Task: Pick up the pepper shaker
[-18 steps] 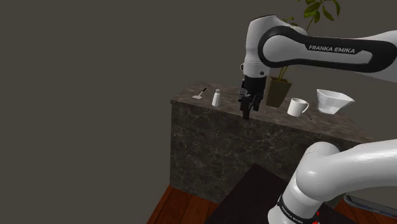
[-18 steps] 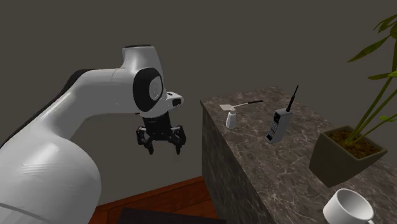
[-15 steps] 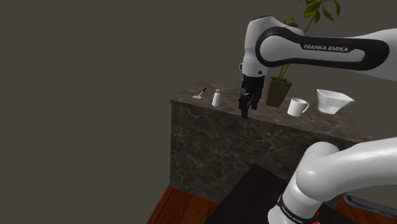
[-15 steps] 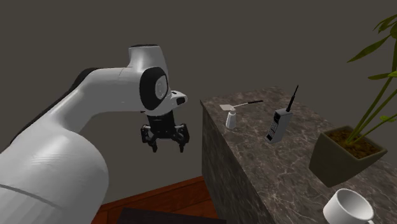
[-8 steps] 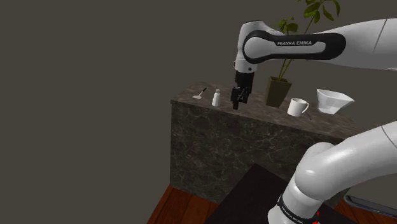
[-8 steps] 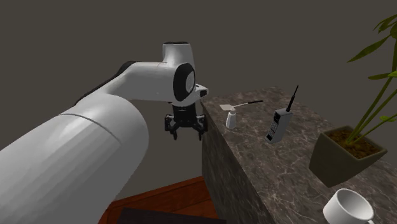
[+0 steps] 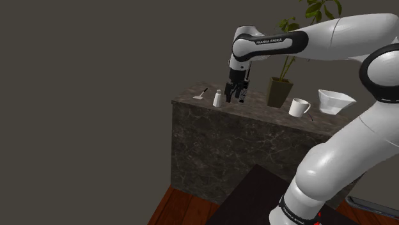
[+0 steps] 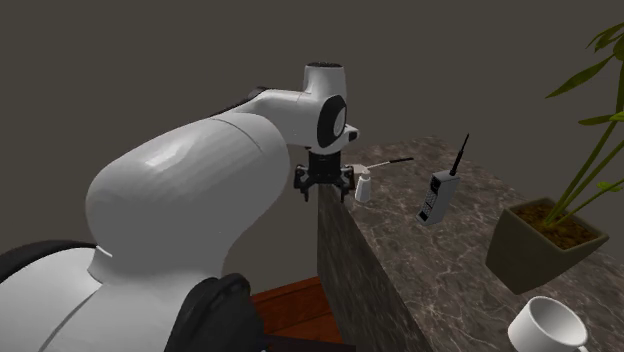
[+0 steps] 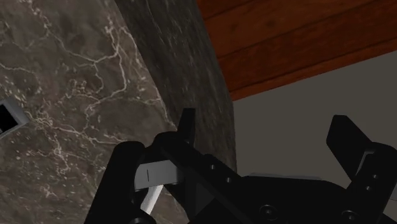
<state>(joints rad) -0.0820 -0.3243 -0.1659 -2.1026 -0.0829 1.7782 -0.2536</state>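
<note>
The gripper (image 7: 235, 98) hangs wide open and empty over the counter's (image 7: 256, 137) edge. Just beside it, the white pepper shaker (image 7: 218, 98) stands upright near the counter's corner.

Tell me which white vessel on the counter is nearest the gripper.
The small pepper shaker, just beside the gripper; the mug and the bowl sit beyond the plant pot.

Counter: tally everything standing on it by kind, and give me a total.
shaker: 1
utensil: 1
phone: 1
potted plant: 1
mug: 1
bowl: 1
Total: 6
</note>
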